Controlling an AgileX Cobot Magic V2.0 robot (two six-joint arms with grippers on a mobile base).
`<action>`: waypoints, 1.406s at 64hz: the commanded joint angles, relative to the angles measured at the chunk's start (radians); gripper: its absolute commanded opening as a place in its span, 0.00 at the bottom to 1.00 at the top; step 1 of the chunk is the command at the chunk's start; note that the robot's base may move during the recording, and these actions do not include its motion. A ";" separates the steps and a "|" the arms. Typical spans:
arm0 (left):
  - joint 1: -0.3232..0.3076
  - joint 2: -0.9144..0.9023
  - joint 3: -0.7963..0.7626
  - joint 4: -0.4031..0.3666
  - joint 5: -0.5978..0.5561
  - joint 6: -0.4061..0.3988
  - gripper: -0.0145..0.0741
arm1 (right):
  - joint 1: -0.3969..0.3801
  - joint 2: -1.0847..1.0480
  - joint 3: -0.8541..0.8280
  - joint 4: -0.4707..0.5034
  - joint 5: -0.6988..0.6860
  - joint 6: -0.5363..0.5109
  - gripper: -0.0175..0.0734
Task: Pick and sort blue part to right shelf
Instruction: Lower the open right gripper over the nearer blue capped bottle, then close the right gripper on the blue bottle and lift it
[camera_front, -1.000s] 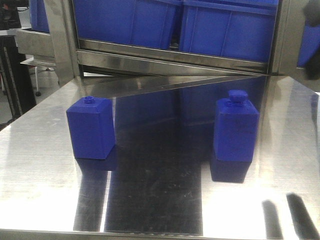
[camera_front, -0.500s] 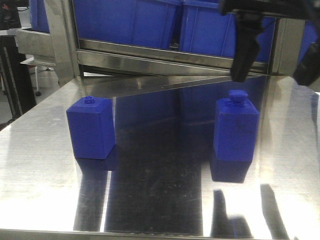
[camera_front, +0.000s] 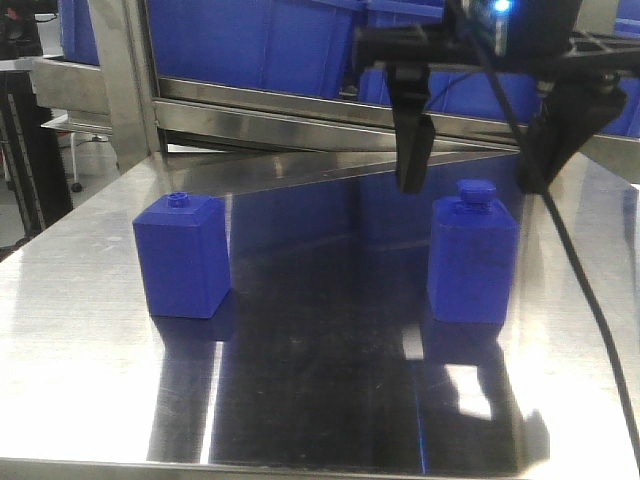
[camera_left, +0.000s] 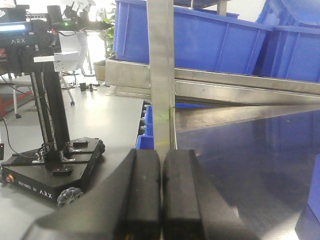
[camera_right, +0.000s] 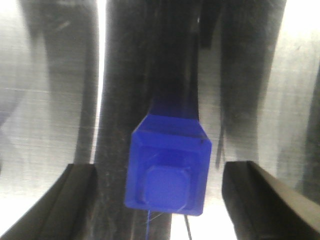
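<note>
Closest to me, the left gripper (camera_left: 161, 200) is out of the job. Its two black pads are pressed together with nothing between them, and it hangs low by the left side of the table (camera_front: 90, 400), which I read as parking it where it cannot foul the other arm. Further in, two blue blocks stand upright on the bare steel, well apart. The one I am going for is the blue part (camera_front: 472, 258) on the right, its capped knob uppermost. The other blue block (camera_front: 182, 255) on the left has no arm near it. The right gripper (camera_front: 470, 182) hangs directly over the blue part with its jaws spread wide, one finger to each side and neither touching. In the right wrist view the part lies between the fingers, a little off centre. I judge the wide spread is there to clear the part's flat sides, so the next move calls for a straight descent and a squeeze. The arm's cable (camera_front: 585, 290) trails across the right of the view, and I would watch it for snagging. Beyond the table's far edge stands the right shelf (camera_front: 300, 118), with its steel crossbar low and the blue bins (camera_front: 250, 45) above it. That is where the part has to go.
</note>
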 joint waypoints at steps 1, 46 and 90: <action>-0.003 -0.023 0.024 -0.007 -0.089 -0.008 0.30 | 0.000 -0.024 -0.033 -0.003 -0.004 0.002 0.84; -0.003 -0.023 0.024 -0.007 -0.089 -0.008 0.30 | -0.026 0.091 0.026 0.035 -0.055 -0.002 0.84; -0.003 -0.023 0.024 -0.007 -0.089 -0.008 0.30 | -0.026 0.095 0.026 0.047 -0.061 -0.002 0.67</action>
